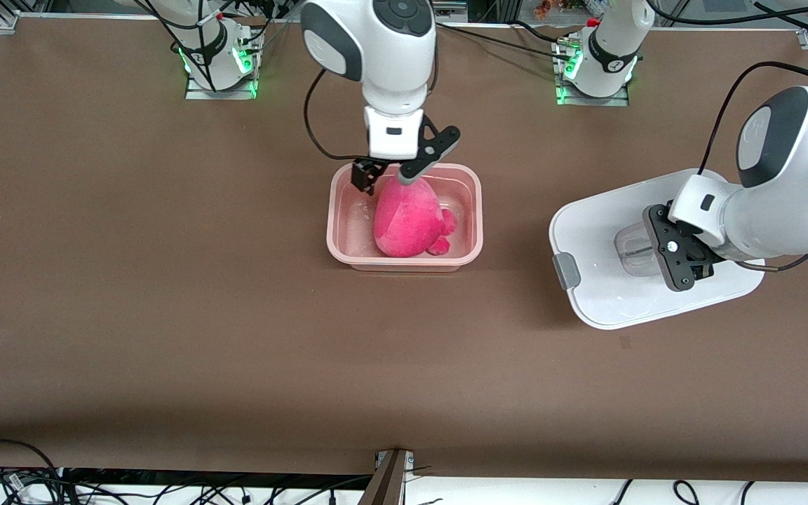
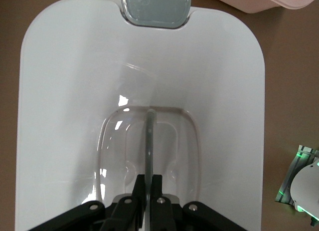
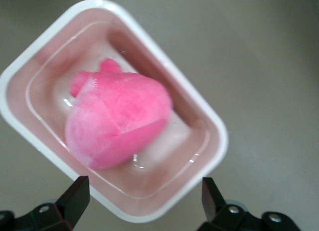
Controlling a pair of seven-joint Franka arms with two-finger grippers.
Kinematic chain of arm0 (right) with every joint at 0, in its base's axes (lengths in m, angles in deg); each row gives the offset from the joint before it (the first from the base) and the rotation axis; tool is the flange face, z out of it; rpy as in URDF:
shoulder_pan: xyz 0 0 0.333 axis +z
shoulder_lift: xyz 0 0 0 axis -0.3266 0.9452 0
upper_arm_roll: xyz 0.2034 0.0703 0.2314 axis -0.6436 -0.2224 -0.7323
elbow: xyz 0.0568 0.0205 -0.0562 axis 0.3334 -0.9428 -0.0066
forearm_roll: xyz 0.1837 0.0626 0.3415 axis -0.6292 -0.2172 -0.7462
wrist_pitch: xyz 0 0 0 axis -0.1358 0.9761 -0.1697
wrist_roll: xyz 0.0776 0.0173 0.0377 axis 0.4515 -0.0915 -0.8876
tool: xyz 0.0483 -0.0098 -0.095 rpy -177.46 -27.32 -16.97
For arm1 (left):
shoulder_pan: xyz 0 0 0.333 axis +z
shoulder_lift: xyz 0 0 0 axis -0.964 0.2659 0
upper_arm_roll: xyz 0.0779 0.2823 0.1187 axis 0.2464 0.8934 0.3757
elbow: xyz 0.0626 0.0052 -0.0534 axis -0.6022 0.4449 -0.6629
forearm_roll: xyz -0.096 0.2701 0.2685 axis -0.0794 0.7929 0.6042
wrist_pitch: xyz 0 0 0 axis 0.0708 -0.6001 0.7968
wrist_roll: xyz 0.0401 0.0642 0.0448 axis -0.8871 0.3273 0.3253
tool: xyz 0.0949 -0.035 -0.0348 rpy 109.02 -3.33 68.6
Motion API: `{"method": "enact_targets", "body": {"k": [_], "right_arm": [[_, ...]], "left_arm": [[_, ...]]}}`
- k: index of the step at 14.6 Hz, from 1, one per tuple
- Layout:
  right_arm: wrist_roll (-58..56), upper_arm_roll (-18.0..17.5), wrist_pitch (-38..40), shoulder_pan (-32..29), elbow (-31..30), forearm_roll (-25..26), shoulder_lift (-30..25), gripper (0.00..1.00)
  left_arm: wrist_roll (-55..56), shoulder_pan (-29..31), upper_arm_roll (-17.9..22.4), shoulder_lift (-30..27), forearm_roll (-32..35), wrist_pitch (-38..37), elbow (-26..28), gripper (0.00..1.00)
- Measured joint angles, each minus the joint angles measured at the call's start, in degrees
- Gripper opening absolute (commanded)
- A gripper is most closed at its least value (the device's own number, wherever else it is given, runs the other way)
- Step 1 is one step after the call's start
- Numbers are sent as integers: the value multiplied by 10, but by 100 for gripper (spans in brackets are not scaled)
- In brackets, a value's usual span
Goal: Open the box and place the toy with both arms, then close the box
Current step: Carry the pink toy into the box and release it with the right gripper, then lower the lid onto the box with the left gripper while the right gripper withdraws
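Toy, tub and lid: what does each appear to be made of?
The toy looks like plush fabric: fuzzy matte pink surface with stitched seams. The tub appears to be glossy pale pink plastic, its floor catching highlights. The lid looks like smooth white plastic with soft reflections; its handle seems to be clear plastic, and its clip a duller grey plastic, possibly rubbery.

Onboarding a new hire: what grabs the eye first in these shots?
The bright pink toy lying in the open pale pink tub mid-table, with the right gripper open well above it. Next, the white lid, held over the table toward the left arm's end, the left gripper shut on its clear handle.
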Motion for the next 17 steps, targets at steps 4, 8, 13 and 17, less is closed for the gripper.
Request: {"method": "enact_targets", "body": {"k": [4,8,13,17], "right_arm": [[1,84,35,-44,11,-20,-36,100],[-4,170,37,-103,13,-119,-49,100],[-6,261,63,-115,13,-133,-55,100],[-6,267,103,-157,14,-134,-62,100]], "left_arm": [[-6,-17,-9,6,3,28,0,0],[-5,-113,-16,22,-15,74,0,0],[7,-218,-17,57,-72,165,1,0],[14,-263,-17,94,-86,216,1,0]]}}
